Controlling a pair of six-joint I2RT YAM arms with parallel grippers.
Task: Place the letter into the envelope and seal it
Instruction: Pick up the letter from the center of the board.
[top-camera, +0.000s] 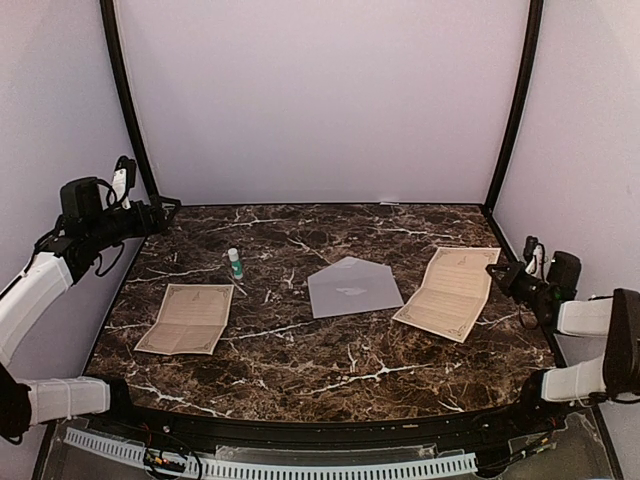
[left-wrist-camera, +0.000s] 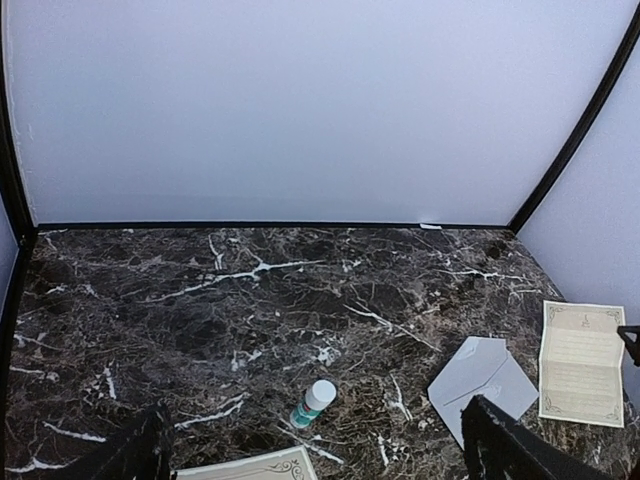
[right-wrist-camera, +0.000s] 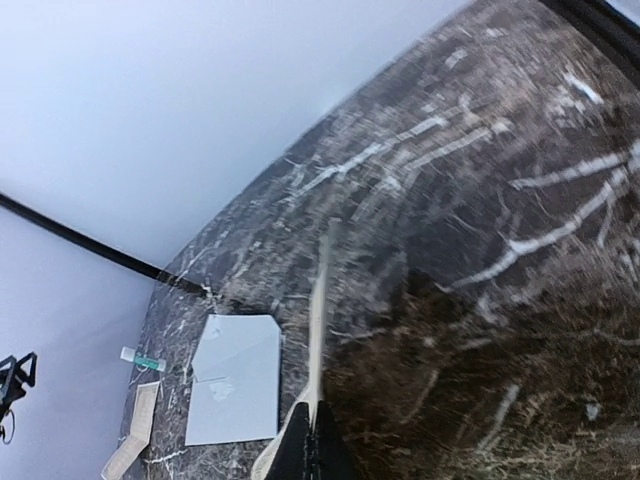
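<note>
A: Envelope (top-camera: 352, 288) lies flat mid-desk (top-camera: 300, 370), flap pointing to the far edge. Letter (top-camera: 450, 292) sits by the right edge.
B: Right end effector (top-camera: 498, 270) is pressed together on the letter's far corner, we judge. Left end effector (top-camera: 166, 209) is spread, raised at the far left corner.
A: Paper is light, limp and slick on marble; we'd pinch edges only.
</note>
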